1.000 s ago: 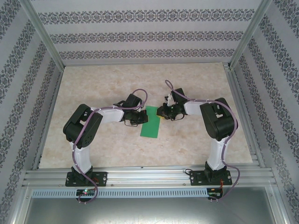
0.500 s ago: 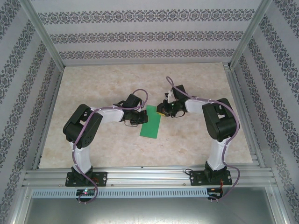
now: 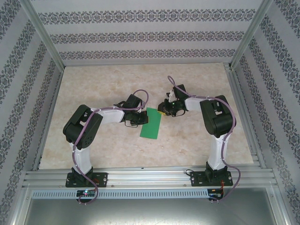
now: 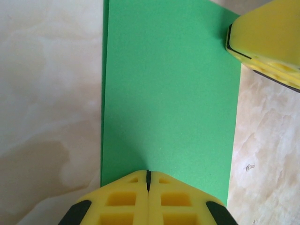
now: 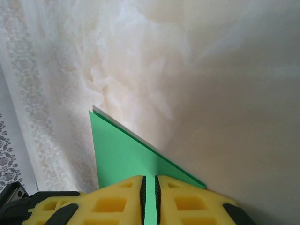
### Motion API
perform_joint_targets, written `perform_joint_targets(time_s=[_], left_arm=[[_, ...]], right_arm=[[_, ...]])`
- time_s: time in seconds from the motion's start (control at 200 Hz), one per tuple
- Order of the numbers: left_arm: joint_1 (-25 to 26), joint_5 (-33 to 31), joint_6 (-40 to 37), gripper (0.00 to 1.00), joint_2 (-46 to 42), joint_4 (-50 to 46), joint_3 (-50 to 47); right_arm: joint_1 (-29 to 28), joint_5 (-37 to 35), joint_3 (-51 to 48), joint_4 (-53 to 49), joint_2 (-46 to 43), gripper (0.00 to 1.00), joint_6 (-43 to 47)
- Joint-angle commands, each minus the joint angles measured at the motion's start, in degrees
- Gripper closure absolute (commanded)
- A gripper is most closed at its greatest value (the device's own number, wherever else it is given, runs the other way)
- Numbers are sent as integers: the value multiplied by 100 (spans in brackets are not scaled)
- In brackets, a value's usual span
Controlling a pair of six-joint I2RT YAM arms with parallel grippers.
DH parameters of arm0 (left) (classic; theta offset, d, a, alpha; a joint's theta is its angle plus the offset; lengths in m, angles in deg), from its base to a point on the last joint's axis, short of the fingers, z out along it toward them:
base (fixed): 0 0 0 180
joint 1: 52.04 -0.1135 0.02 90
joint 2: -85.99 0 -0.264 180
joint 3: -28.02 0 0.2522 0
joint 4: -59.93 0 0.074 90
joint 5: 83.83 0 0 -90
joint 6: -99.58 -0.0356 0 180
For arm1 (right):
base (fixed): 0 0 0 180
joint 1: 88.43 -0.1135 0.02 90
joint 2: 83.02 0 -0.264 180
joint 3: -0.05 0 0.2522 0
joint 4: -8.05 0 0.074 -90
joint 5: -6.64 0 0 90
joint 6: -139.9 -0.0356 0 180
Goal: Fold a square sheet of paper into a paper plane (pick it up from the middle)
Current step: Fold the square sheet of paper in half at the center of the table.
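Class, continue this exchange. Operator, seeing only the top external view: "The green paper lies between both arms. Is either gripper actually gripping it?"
Observer: The right gripper, black with yellow pads, is part open, not clamped on the thin bright-green folded sheet of paper; green shows in the slit between its pads.
Operator: And the left?
Observer: The left gripper is shut, pads touching, nothing between them; its tips sit over the sheet's edge.
Operator: One layer?
Observer: Seemingly two: the left wrist view shows a second edge along one long side.
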Motion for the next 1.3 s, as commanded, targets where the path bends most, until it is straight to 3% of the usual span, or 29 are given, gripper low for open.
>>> perform_joint_targets(time_s=[0.0, 0.43, 0.729, 0.839, 0.969, 1.294], left_arm=[[61, -418, -166, 100, 175, -1160, -258], [61, -405, -169, 100, 152, -1163, -269], [61, -412, -177, 100, 96, -1195, -276], [61, -411, -182, 100, 97, -1212, -243], [63, -410, -183, 100, 57, -1191, -270], [61, -267, -115, 100, 127, -1085, -245]], right_arm=[[-6, -145, 182, -401, 52, 84, 81], [62, -177, 513, -763, -33, 84, 106], [25, -903, 604, -1522, 227, 86, 242], [57, -675, 735, -1510, 211, 85, 172], [107, -54, 598, -725, -43, 84, -247], [88, -211, 506, -686, -50, 86, -311]])
